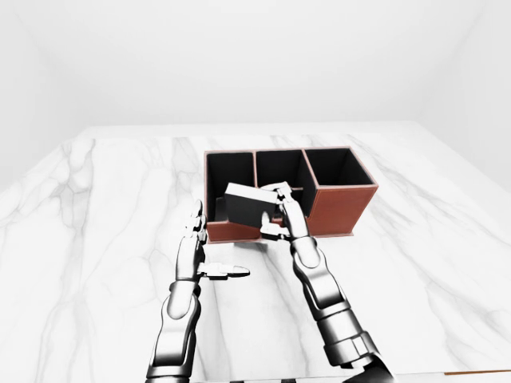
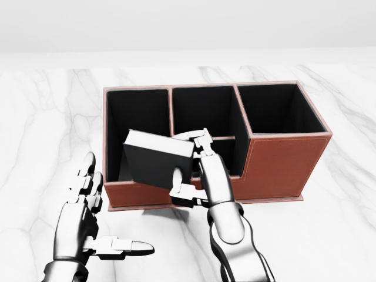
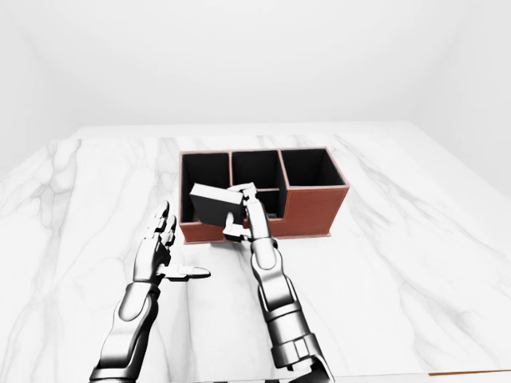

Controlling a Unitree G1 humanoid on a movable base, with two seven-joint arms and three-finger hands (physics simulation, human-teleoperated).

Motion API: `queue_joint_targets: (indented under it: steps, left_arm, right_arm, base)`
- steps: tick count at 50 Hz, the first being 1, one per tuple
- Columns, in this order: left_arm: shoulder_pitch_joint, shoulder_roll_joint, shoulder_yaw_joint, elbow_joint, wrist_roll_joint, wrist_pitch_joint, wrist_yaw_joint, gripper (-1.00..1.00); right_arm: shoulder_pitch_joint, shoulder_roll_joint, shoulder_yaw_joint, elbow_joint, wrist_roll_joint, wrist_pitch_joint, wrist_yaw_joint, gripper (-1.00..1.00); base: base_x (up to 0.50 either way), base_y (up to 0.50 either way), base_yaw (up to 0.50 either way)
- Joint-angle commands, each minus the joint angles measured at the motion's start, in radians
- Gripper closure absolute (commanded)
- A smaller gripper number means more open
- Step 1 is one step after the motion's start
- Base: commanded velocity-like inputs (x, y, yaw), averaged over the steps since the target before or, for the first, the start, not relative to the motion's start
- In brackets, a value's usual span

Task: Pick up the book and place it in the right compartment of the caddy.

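Observation:
The book (image 2: pixel 154 158) is dark with a pale top edge. My right hand (image 2: pixel 189 167) is shut on it and holds it tilted above the low wall of the red-brown caddy (image 2: pixel 282 164), over the left and middle compartments. The caddy's right compartment (image 2: pixel 279 108) is dark inside and taller-walled; nothing shows in it. My left hand (image 2: pixel 94 220) is open and empty, fingers spread, over the marble table below and left of the caddy.
The caddy stands on a white marble table (image 1: pixel 431 239) that spreads wide on all sides. Its far edge (image 1: pixel 239 125) meets a plain white wall. A thin brown strip (image 1: pixel 477 372) shows at the bottom right.

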Motion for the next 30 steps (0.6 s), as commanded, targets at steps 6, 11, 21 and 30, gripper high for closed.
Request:
queue_joint_targets:
  steps: [6,11,21,30]
  left_arm:
    - [-0.003,0.0,-0.001,0.002,0.001,0.003,0.002,-1.0]
    - [-0.003,0.0,-0.001,0.002,0.003,0.002,0.003,-1.0]
    - [-0.006,0.0,0.0,0.008,0.003,-0.001,0.002,-1.0]
    - [-0.003,0.001,0.0,0.006,0.001,0.0,0.0,-1.0]
  right_arm:
    - [-0.059,-0.022,-0.038,-0.132,0.071,0.0,-0.008,1.0]
    - [-0.087,-0.032,-0.052,-0.159,0.09,0.0,-0.012,1.0]
    - [-0.159,-0.066,-0.093,-0.169,0.138,0.0,-0.03,1.0]
    - [-0.195,-0.087,-0.113,-0.168,0.167,0.0,-0.044,1.0]
  base:
    - [0.0,0.0,0.0]
    - [0.0,0.0,0.0]
    - [0.0,0.0,0.0]
    - [0.0,0.0,0.0]
